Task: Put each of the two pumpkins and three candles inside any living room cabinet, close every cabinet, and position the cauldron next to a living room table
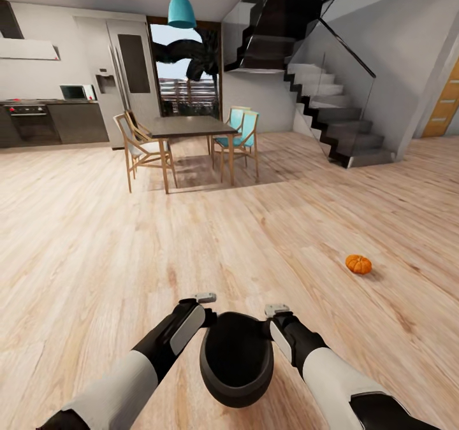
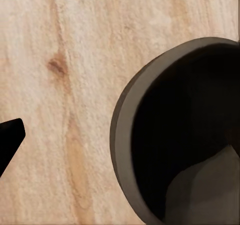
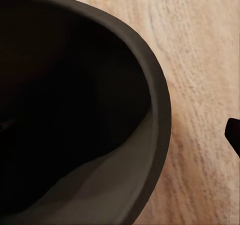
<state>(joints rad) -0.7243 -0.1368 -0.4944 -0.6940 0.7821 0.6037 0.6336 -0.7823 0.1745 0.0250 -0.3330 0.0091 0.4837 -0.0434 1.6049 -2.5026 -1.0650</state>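
Head view: cauldron (image 1: 236, 360) is held up between both arms, low centre, mouth facing the camera, interior dark. Left gripper (image 1: 203, 309) sits at the rim's left side, right gripper (image 1: 273, 318) at the rim's right side; each appears to have one finger inside the pot and one outside. Fingertips are hidden by the rim, so whether either is clamped on it cannot be told.

Left wrist view: cauldron rim (image 2: 120, 135) curves across the frame, a grey patch of lit inner wall inside the mouth, a dark fingertip (image 2: 10, 135) outside over the wood floor (image 2: 75, 60).

Right wrist view: rim (image 3: 160, 110) again, a grey patch of lit inner wall inside, a dark fingertip (image 3: 233, 132) outside at the frame edge.

One pumpkin (image 1: 358, 264) lies on the floor ahead and to the right of the arms, well apart from the cauldron.

Background: dining table (image 1: 191, 127) with wooden chairs (image 1: 137, 146) and teal chairs (image 1: 242, 134), teal pendant lamp (image 1: 182, 9) above it, kitchen units (image 1: 51, 121) at far left, staircase (image 1: 331, 105) at right
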